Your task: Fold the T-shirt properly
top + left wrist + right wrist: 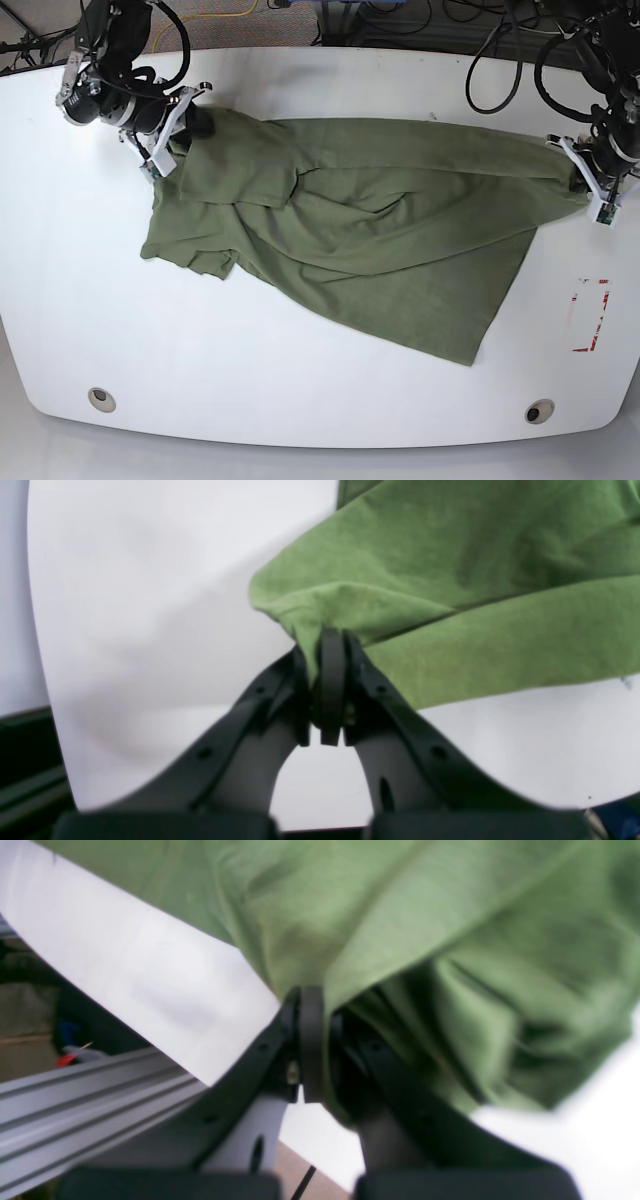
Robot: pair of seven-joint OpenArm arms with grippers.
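Note:
The olive-green T-shirt (370,220) lies stretched across the white table (300,380), pulled taut along its far edge between both arms. My left gripper (331,645) is shut on a bunched corner of the T-shirt (450,580); in the base view this gripper (578,172) sits at the right end of the cloth. My right gripper (312,1010) is shut on the T-shirt (400,915) at its other end, and in the base view it (192,122) is at the far left. A sleeve hangs loose at the near left. The lower hem runs diagonally toward the near right.
A red-and-white marker patch (592,315) lies on the table near the right edge. Two round holes (100,398) (538,411) sit along the near edge. Cables (500,40) run behind the table. An aluminium rail (75,1110) shows below the table edge in the right wrist view.

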